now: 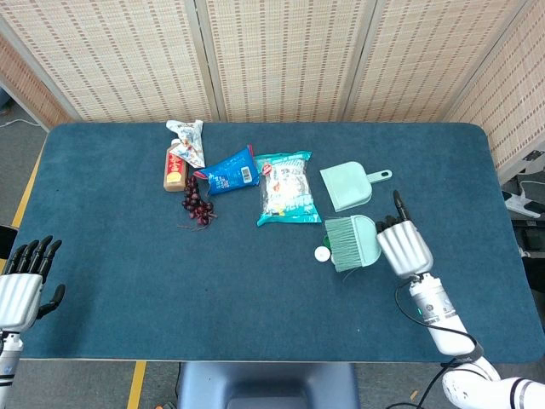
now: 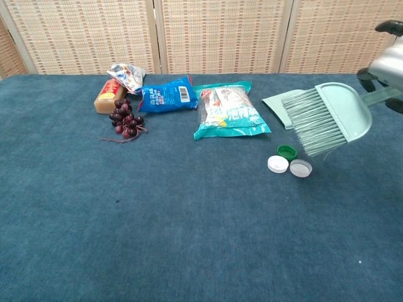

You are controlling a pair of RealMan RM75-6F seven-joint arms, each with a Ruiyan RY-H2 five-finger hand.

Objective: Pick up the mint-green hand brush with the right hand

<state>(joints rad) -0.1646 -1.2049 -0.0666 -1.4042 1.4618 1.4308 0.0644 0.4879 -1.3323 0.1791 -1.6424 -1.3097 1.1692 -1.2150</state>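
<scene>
My right hand (image 1: 404, 246) holds the mint-green hand brush (image 1: 352, 242) by its handle, lifted off the table. In the chest view the brush (image 2: 327, 117) hangs in the air, bristles pointing left and down, over the bottle caps (image 2: 288, 162) and in front of the dustpan. My right hand (image 2: 389, 68) shows at the upper right edge of that view. My left hand (image 1: 24, 281) stays off the table's front left edge, fingers apart and holding nothing.
A mint-green dustpan (image 1: 349, 185) lies behind the brush. A white cap (image 1: 322, 253) shows beside the bristles. Snack bags (image 1: 284, 187), a blue packet (image 1: 230, 171), dark grapes (image 1: 197, 203) and a small bottle (image 1: 175, 167) lie at the back left on the blue table (image 1: 128, 273).
</scene>
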